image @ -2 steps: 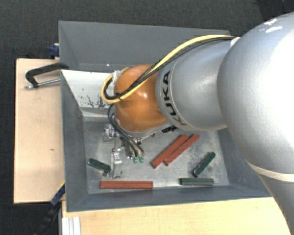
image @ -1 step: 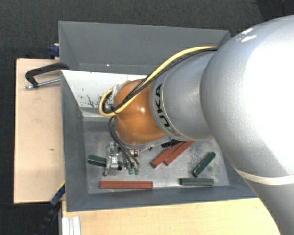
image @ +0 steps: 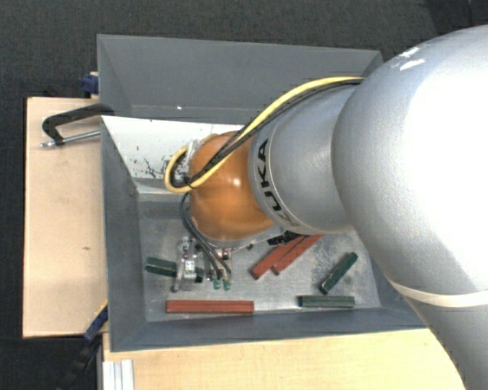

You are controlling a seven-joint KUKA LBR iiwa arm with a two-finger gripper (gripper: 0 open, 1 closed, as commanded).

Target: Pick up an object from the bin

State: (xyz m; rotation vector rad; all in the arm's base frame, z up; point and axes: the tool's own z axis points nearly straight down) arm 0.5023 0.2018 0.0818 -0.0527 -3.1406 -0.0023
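Arm (image: 374, 153), grey and bulky, reaches from the right into the grey bin (image: 228, 75), its orange cover (image: 224, 193) above the floor's left half. Below the cover the gripper (image: 202, 273) hangs low over the floor; whether it is apart or together I cannot tell. A long red-brown stick (image: 209, 305) lies just in front of it, its long axis parallel to the near wall. A short dark green piece (image: 159, 267) lies just to its left, pointing roughly toward it, probably the nearest pick. Two red-brown sticks (image: 285, 256) lie well to the right
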